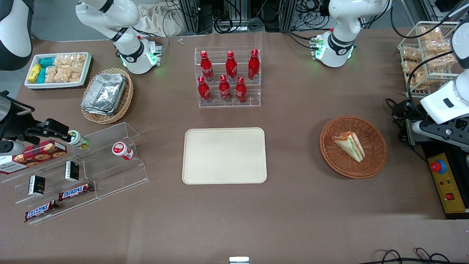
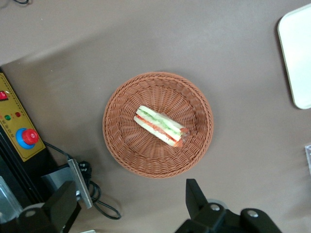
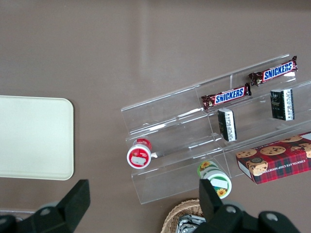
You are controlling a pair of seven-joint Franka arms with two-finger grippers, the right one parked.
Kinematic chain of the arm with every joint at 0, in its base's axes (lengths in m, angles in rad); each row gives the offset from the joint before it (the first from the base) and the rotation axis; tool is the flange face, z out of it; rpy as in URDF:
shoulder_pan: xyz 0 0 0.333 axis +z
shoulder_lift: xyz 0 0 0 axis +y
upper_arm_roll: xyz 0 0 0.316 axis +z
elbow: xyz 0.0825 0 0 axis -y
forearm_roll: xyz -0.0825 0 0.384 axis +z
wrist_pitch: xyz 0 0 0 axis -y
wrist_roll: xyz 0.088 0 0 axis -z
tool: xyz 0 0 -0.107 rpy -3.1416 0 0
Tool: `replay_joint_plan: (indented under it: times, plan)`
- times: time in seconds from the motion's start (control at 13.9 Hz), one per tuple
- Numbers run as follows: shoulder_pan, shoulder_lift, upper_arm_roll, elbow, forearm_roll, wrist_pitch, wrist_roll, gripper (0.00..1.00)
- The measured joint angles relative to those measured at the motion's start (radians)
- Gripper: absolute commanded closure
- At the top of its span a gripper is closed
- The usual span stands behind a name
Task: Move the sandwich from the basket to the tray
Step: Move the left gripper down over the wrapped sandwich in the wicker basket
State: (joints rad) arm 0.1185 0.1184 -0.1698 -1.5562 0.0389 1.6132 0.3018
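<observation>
Our black two-finger gripper (image 2: 129,206) hangs wide open near the round reddish-brown wicker basket (image 2: 121,145), positioned to descend on the wrapped triangular sandwich (image 2: 160,126) lying inside

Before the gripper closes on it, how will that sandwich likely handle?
The sandwich is soft white bread with layered filling, so it probably squashes under a firm pinch. Its clear wrap may be slippery. It lies on its side in the basket, so tipping seems unlikely. The gripper hovers open above the basket's edge.

Robot lab: cable clutter (image 1: 234,16), emergency-stop box (image 1: 447,183)
</observation>
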Motion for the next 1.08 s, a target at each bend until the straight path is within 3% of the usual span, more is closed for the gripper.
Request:
replay_joint_plan:
  times: [0.36,0.65,1.08]
  plan:
    - [-0.007,0.007,-0.017,0.002,0.006,-0.022,-0.075,0.0]
    - [-0.009,0.007,-0.046,-0.044,0.024,-0.037,-0.368,0.0]
    - [-0.008,-0.032,-0.047,-0.366,0.024,0.262,-0.829,0.01]
